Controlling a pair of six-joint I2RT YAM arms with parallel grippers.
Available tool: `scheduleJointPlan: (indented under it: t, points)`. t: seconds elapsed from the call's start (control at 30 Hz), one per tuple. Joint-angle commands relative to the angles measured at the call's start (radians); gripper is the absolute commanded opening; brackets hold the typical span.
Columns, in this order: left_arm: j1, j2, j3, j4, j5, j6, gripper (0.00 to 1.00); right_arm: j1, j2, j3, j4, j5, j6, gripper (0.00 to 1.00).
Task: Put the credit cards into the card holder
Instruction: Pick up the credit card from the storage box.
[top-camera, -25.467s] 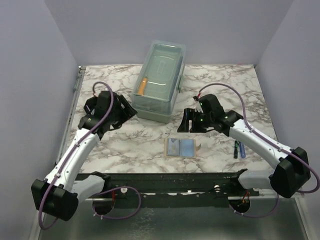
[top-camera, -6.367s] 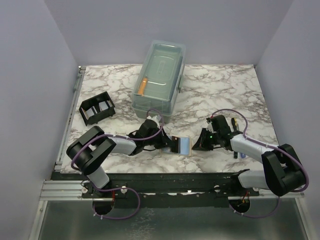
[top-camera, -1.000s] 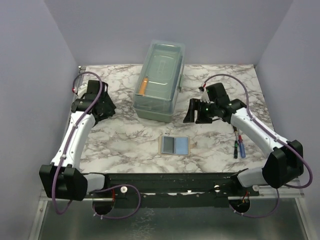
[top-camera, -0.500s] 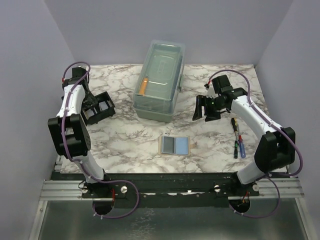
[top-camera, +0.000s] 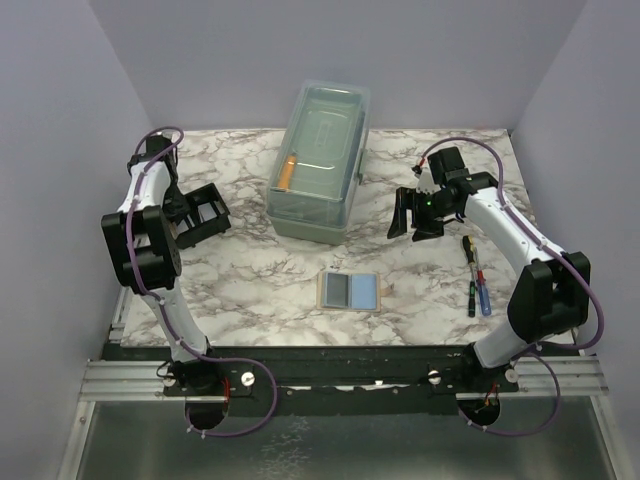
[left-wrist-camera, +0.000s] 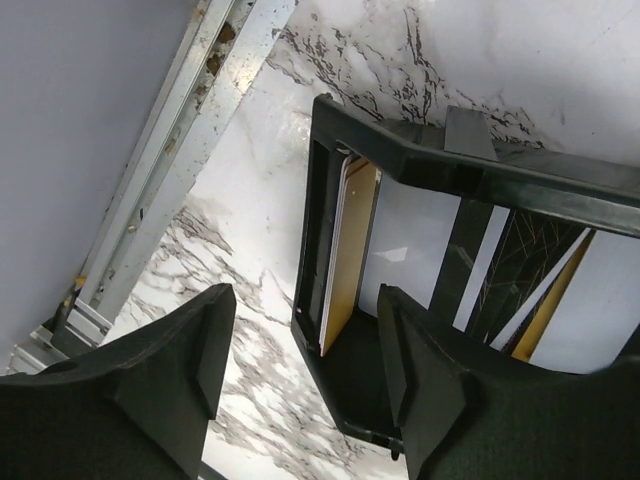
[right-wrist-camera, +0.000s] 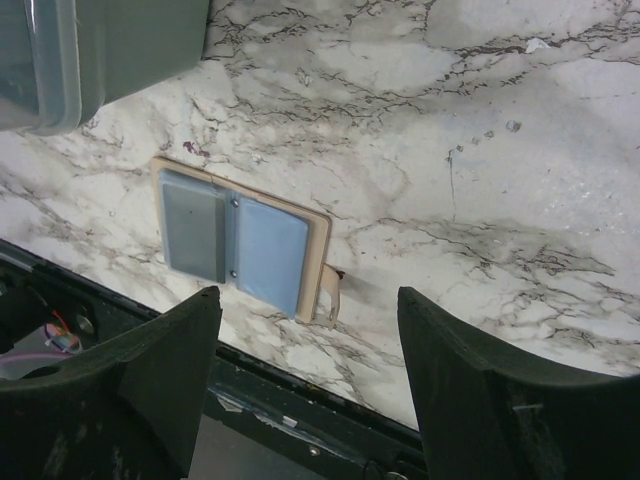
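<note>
**Top view.** I count two arms and one open card holder: one dark grey sleeve (top-camera: 337, 290) and one light blue sleeve (top-camera: 367, 291). They lie flat, side by side, in one tan cover (top-camera: 383, 291) at the near middle of the table (top-camera: 260, 270). One black tray (top-camera: 205, 215) stands at the far left, with the left gripper (top-camera: 183, 212) at it. The right gripper (top-camera: 410, 222) hangs right of the one clear lidded box (top-camera: 320, 150), which holds one orange item (top-camera: 287, 172). There are at least two pens (top-camera: 478, 290) on the right. The tabletop is white marble and the walls (top-camera: 60, 150) are lilac.

**Left wrist view.** The jaws are apart and straddle the tray's end wall without touching it. Pale flat pieces stand in the slots; I cannot tell what they are. A metal rail (left-wrist-camera: 190, 150) edges the table.

**Right wrist view.** The jaws are wide and hold nothing. The open card holder lies on the table below.
</note>
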Motion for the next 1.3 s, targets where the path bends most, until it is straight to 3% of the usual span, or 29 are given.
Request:
scheduleJointPlan:
  t: [0.0, 0.27, 1.27]
  points:
    - [0.007, 0.047, 0.052, -0.009, 0.004, 0.056, 0.63, -0.008, 0.012, 0.023, -0.025, -0.030, -0.010, 0.75]
    - [0.025, 0.116, 0.061, -0.006, 0.030, 0.088, 0.61, -0.013, 0.012, 0.018, -0.020, -0.042, -0.006, 0.75]
    - [0.042, 0.022, 0.035, -0.056, 0.005, 0.112, 0.31, -0.023, 0.022, 0.008, -0.014, -0.054, -0.001, 0.74]
